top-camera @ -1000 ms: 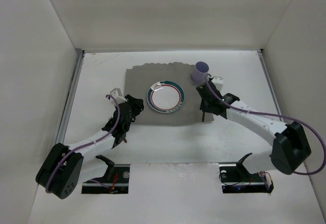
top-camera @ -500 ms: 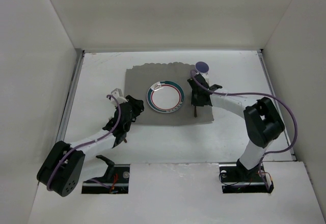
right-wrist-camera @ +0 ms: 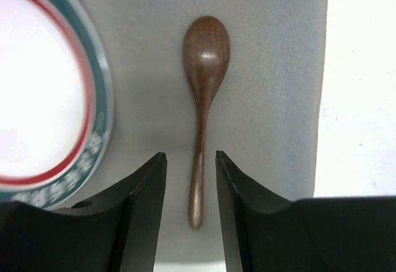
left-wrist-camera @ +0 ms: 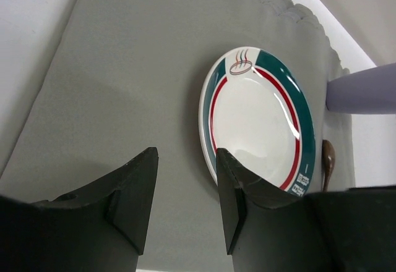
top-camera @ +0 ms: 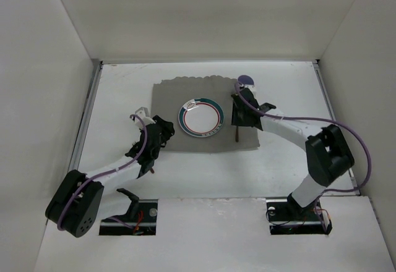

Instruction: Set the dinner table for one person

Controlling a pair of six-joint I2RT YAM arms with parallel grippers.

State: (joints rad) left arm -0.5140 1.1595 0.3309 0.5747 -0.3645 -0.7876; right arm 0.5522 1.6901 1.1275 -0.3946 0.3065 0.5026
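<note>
On the white dinner table (top-camera: 117,93) a grey placemat (top-camera: 179,96) carries a plate (top-camera: 200,119) with a green and red rim. A brown wooden spoon (right-wrist-camera: 205,86) lies flat on the mat just right of the plate, its handle end between the spread fingers of my right gripper (right-wrist-camera: 190,157), which is open and not touching it. In the top view that right gripper (top-camera: 239,125) hangs over the spoon (top-camera: 237,137). My left gripper (left-wrist-camera: 185,154) is open and holds nothing, above the mat left of the plate (left-wrist-camera: 260,123).
A lilac cup (top-camera: 246,81) stands at the mat's far right corner, partly hidden by my right arm; it also shows in the left wrist view as the cup (left-wrist-camera: 365,89). Metal rails (top-camera: 86,117) edge the table, and white walls enclose it.
My right arm swung left toward the plate, then its jaws opened and let go of the spoon, which now lies on the mat. The left arm has stayed put.
</note>
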